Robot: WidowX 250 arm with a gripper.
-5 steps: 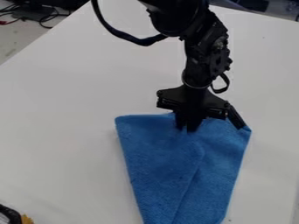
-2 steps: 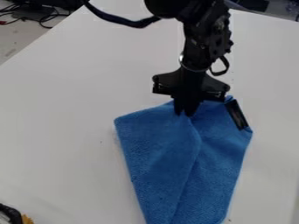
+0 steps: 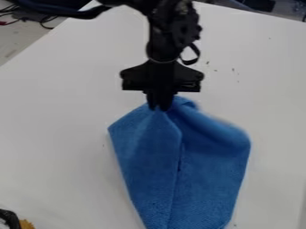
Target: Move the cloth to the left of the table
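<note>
The big white table point(image 3: 53, 103) is under everything. The blue cloth point(image 3: 209, 179) is on its near middle part, below the gripper point(image 3: 159, 107), with its top pulled up to a point. The black gripper is closed tight, pinching that top bit between its fingers.

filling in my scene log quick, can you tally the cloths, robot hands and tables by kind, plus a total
Blue cloth: 1, pinched at its top end
Black robot hand: 1, closed on the cloth
White table: 1, under the cloth
Total: 3
</note>
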